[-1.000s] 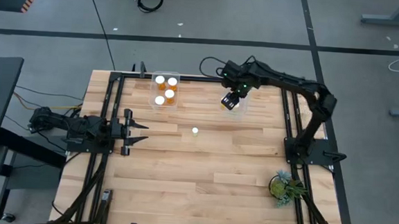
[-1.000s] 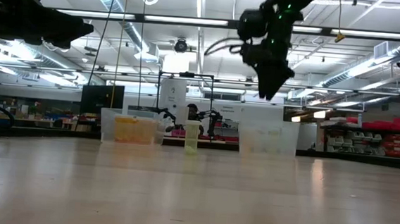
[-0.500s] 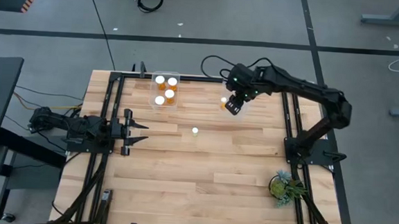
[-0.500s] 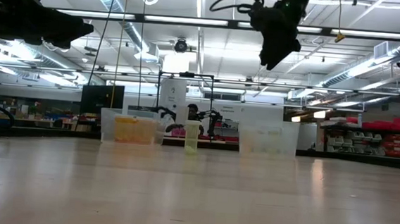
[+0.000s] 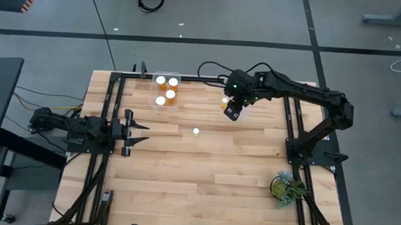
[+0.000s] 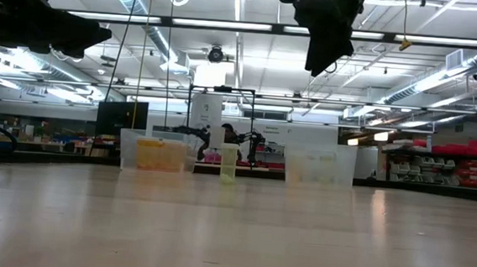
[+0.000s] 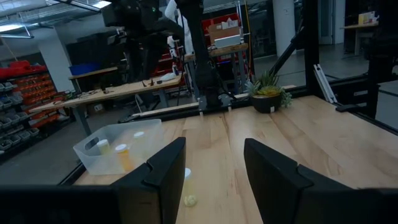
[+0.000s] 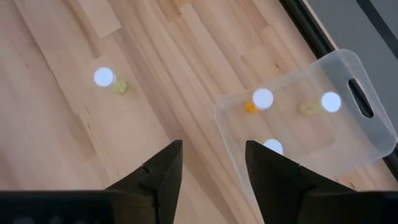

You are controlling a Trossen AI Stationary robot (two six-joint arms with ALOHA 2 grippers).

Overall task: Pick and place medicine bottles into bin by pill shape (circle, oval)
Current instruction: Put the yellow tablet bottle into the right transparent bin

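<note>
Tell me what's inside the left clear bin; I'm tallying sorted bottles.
The left bin holds four white-capped medicine bottles, three orange and one pale, standing upright. The pill shapes inside cannot be made out. One more bottle stands alone on the table.

You had a pale, striped-plank wooden table [image 5: 204, 168]; the bottles [image 5: 165, 91] were orange or pale yellow-green with white caps, in a clear bin [image 8: 348, 134]. The plant [image 5: 284, 187] was green; both arms were black.

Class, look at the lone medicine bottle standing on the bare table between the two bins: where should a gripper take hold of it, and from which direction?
The medicine bottle stands upright, white cap up, with clear wood all round. Probably best: descend from straight above and close the open right gripper across the round cap or the body just beneath it.
</note>
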